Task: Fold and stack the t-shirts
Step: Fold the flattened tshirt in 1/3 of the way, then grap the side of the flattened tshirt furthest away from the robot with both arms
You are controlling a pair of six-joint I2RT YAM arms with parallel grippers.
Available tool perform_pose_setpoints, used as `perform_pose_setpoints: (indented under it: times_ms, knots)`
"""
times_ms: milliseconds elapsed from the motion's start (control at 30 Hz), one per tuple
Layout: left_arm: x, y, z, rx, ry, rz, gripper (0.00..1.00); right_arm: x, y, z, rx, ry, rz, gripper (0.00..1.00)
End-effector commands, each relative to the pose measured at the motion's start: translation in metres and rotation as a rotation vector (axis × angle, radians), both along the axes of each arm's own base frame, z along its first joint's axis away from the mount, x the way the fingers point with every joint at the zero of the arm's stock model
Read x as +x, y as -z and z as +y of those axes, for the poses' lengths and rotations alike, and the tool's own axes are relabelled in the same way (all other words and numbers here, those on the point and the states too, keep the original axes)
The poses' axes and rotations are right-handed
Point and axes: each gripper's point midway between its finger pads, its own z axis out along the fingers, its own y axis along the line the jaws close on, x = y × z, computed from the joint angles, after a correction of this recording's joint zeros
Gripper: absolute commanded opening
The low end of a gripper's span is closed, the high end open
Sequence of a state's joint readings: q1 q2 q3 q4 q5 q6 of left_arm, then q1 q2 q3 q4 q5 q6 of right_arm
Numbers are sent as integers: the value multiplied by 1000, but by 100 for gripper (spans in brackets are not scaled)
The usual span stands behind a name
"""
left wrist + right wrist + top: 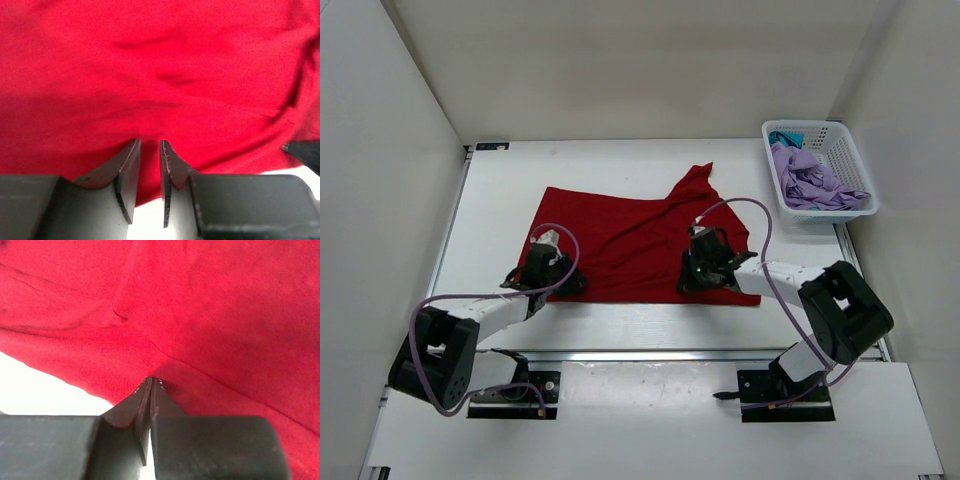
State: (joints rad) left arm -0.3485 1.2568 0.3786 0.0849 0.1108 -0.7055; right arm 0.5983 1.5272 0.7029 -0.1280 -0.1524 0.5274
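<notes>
hidden: teal shirt (784,137) mostly under lavender shirt (815,182) | red shirt (160,75) cropped in wrist views
</notes>
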Motion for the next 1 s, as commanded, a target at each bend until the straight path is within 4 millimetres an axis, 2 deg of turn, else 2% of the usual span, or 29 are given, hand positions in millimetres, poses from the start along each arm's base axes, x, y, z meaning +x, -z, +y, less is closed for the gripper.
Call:
perform_pose_setpoints:
  times_ms: [0,100,167,233,300,333,367,400,433,467,500,533,567,600,633,667,700,767,867,900,933,967]
  knots:
    - [-17,12,11,-19,-26,44,34,-15,11,-12,-19,-1,6,0]
    - [-38,19,14,-7,-27,84,34,-41,17,-16,-24,-34,45,0]
    - [-60,28,19,8,-30,125,34,-54,15,-16,-20,-48,58,0]
    - [-66,23,20,-36,-47,99,35,-51,0,-12,21,-64,35,4]
    - [-61,13,22,-61,-59,67,37,-40,-18,-10,72,-58,18,12]
    - [-49,-2,23,-73,-76,31,38,-26,-38,-6,118,-56,-30,15]
    - [-34,-22,23,-66,-75,-21,39,-18,-48,-4,134,-55,-59,21]
    - [-22,-33,29,-35,-92,-61,39,-1,-70,-3,168,-35,-114,22]
    - [-5,-53,29,-22,-108,-103,40,14,-88,-3,199,-28,-158,24]
    - [14,-80,27,-30,-109,-175,41,23,-93,-2,211,-21,-177,24]
    - [29,-84,35,-2,-135,-184,42,35,-106,-2,239,-11,-204,22]
    - [50,-96,40,26,-166,-212,41,46,-113,-2,243,-5,-221,14]
    - [72,-106,45,38,-194,-223,42,49,-110,-1,239,-5,-209,7]
    - [92,-109,52,57,-212,-217,42,53,-113,4,245,-19,-210,2]
    - [103,-107,62,96,-247,-215,44,55,-113,5,247,-20,-213,1]
    - [122,-106,73,108,-284,-201,46,52,-111,8,246,-31,-208,1]
    - [130,-104,76,102,-287,-189,46,50,-108,8,242,-31,-207,1]
    - [162,-93,95,107,-357,-142,45,44,-103,10,250,-46,-209,3]
    - [200,-84,110,168,-397,-117,48,38,-93,1,254,-41,-191,4]
    - [216,-99,114,173,-401,-150,49,35,-97,2,262,-47,-203,3]
    - [222,-83,115,204,-395,-124,51,33,-91,-2,257,-36,-192,4]
    - [236,-82,119,230,-402,-119,51,28,-89,-5,260,-41,-188,4]
